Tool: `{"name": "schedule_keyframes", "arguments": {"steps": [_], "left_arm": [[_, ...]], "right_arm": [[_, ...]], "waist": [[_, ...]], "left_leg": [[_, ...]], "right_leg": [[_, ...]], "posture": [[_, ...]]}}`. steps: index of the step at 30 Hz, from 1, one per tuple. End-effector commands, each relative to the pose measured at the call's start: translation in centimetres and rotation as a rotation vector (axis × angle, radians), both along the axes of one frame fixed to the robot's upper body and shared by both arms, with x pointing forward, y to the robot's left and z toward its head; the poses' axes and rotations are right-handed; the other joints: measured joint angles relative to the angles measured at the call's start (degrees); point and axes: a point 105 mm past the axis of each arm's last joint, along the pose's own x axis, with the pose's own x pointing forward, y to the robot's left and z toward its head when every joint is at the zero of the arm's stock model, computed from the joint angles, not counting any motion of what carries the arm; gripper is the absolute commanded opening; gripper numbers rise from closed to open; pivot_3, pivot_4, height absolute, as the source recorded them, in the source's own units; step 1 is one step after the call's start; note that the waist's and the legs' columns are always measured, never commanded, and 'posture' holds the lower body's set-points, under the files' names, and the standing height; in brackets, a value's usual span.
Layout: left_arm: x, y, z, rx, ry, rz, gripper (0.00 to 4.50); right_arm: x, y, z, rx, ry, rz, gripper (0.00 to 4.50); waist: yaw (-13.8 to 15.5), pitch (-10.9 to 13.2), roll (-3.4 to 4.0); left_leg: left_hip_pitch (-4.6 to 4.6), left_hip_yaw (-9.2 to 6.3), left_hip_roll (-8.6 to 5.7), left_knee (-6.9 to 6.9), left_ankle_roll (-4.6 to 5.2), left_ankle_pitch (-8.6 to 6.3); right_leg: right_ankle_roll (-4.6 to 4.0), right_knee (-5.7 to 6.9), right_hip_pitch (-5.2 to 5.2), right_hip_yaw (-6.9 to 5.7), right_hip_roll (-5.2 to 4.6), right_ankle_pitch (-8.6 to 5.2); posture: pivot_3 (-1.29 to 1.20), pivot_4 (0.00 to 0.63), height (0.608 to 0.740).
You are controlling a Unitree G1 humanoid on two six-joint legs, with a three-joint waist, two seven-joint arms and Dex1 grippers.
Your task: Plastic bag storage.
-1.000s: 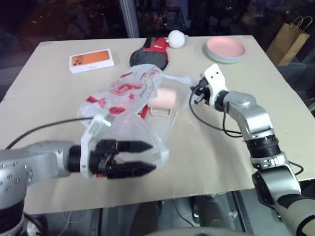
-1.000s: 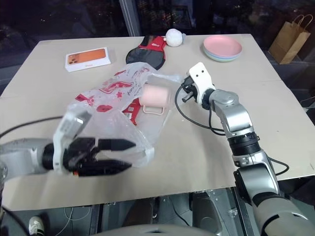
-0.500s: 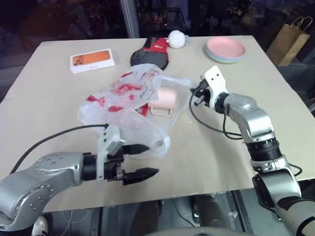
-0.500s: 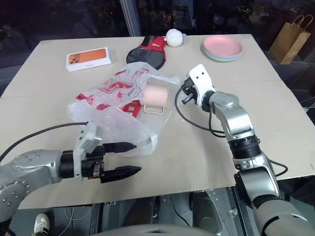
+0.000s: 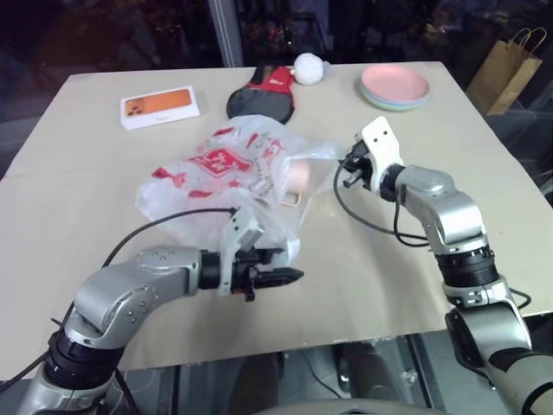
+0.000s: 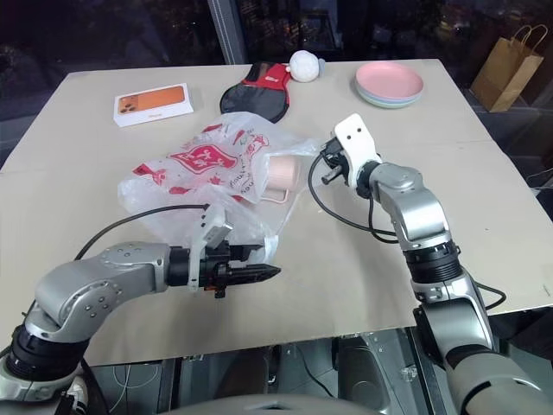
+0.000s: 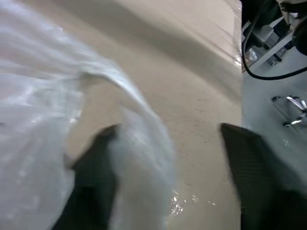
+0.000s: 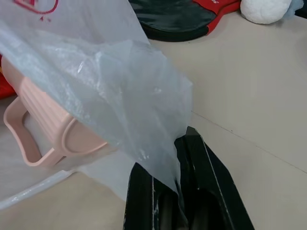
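The right gripper [image 8: 180,191] is clamped on a corner of the thin, crinkly, translucent white plastic bag with red printed marks [image 5: 220,177], with the film pinched between its two black fingers [image 8: 211,182]. The left gripper [image 5: 289,277] sits at the near edge of the same bag; the head views show its fingers drawn close together, while the left wrist view shows them apart with a fold of film [image 7: 144,158] between them. It cannot be told whether this gripper grasps the bag.

The plastic bag lies crumpled on the middle of the beige table [image 5: 86,199], stretched from the left gripper at its near edge to the right gripper at its far right corner. A pale pink ribbed mug with a handle [image 5: 294,179] lies on its side under the bag's right portion, partly covered by the film. A red item shows through the film beside the mug; its identity cannot be told.

Beyond the bag, towards the table's far edge:
- a black-and-red flat paddle-shaped object [image 5: 263,91], with a white fluffy ball [image 5: 308,67] touching its far end;
- a white box with an orange printed top [image 5: 162,107], at the far left;
- a stack of shallow pastel plates, pink on top [image 5: 396,86], at the far right.

A brown paper bag with handles [image 5: 508,69] stands off the table at the far right.
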Motion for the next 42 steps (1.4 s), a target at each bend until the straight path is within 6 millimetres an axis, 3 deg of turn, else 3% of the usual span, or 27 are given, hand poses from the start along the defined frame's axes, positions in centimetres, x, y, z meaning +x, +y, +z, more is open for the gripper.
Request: {"name": "schedule_keyframes", "arguments": {"steps": [1,3,7,11,14,18,25,28,30,33,39,42], "left_arm": [[0.4,0.1,2.8,-0.144,-0.080,0.010,0.78],[0.0,0.5,4.8,-0.280,-0.062,0.017,0.02],[-0.2,2.7,8.5,-0.516,0.023,0.062,0.02],[-0.2,5.2,12.8,-0.714,0.018,0.110,0.02],[2.6,8.7,20.5,-1.004,-0.165,0.247,0.02],[5.2,11.9,26.6,-1.147,-0.310,0.381,0.02],[10.9,16.4,32.3,-1.170,-0.481,0.668,0.02],[13.3,16.5,32.8,-1.118,-0.481,0.755,0.02],[15.0,13.8,31.5,-0.985,-0.450,0.700,0.02],[15.5,11.7,30.3,-0.896,-0.443,0.610,0.02],[16.4,9.7,27.8,-0.788,-0.444,0.546,0.02],[16.5,6.7,23.8,-0.584,-0.494,0.467,0.02]], "right_arm": [[0.1,-0.1,1.5,0.031,-0.053,-0.002,0.00],[0.4,-0.4,1.5,0.048,-0.046,-0.009,0.00],[0.9,-0.8,2.1,0.107,-0.038,-0.011,0.00],[1.8,-1.1,4.8,0.239,-0.056,0.006,0.00],[2.1,-1.4,12.4,0.506,-0.149,0.064,0.00],[1.8,-2.6,19.1,0.669,-0.237,0.105,0.00],[0.6,-5.8,26.6,0.726,-0.364,0.072,0.00],[-0.4,-7.4,28.5,0.664,-0.419,0.027,0.00],[-1.3,-8.5,28.3,0.529,-0.445,-0.009,0.00],[-2.2,-9.1,27.6,0.461,-0.439,-0.020,0.00],[-3.2,-10.0,24.2,0.310,-0.402,-0.071,0.00],[-3.1,-10.5,20.4,0.180,-0.372,-0.113,0.00]], "waist": [[0.02,0.00,0.00],[0.02,0.00,0.00],[-0.03,0.00,-0.01],[-0.07,0.00,0.00],[0.28,0.01,-0.01],[0.98,0.41,-0.12],[1.46,0.31,-0.09],[1.34,0.39,-0.08],[1.50,0.39,-0.06],[1.33,0.38,-0.02],[-0.62,0.44,0.07],[-1.03,0.45,0.18]], "left_leg": [[0.00,0.01,0.00,0.00,0.00,0.00],[0.00,-0.01,0.01,0.01,0.00,0.00],[0.01,-0.02,0.05,0.02,0.00,0.00],[0.01,-0.03,0.04,0.06,0.01,0.00],[0.00,-0.03,0.04,0.09,0.01,0.00],[-0.07,-0.29,0.03,0.21,-0.15,0.13],[-0.12,-0.28,-0.02,-0.08,-0.15,0.13],[-0.32,-0.24,-0.05,-0.09,-0.16,0.13],[-0.62,-0.25,-0.05,-0.14,-0.32,0.23],[-1.00,-0.28,-0.07,-0.17,-0.40,0.27],[-1.06,-0.16,-0.07,-0.18,-0.40,0.27],[-0.99,-0.11,-0.06,-0.18,-0.39,0.27]], "right_leg": [[0.00,0.00,0.00,0.00,0.00,0.00],[0.00,0.00,0.00,-0.01,0.00,0.00],[0.00,0.03,0.00,-0.01,-0.01,0.00],[0.00,0.06,0.00,-0.01,-0.01,0.01],[0.00,0.07,0.00,-0.01,-0.01,0.01],[-0.13,0.12,0.05,-0.30,0.03,0.12],[-0.14,-0.16,0.10,-0.38,0.02,0.08],[-0.13,-0.18,-0.11,-0.36,0.00,0.09],[-0.13,-0.09,-0.43,-0.35,-0.01,0.09],[-0.09,-0.11,-0.67,-0.45,-0.08,0.06],[-0.09,-0.01,-0.84,-0.31,-0.09,0.06],[-0.09,0.15,-0.90,-0.22,-0.09,0.06]], "posture": [[0.00,0.150,0.740],[0.00,0.150,0.740],[0.00,0.150,0.740],[0.00,0.150,0.740],[0.00,0.150,0.740],[0.00,0.150,0.740],[0.00,0.150,0.740],[0.00,0.150,0.740],[0.00,0.150,0.740],[0.00,0.150,0.740],[0.00,0.150,0.740],[0.00,0.150,0.740]]}}
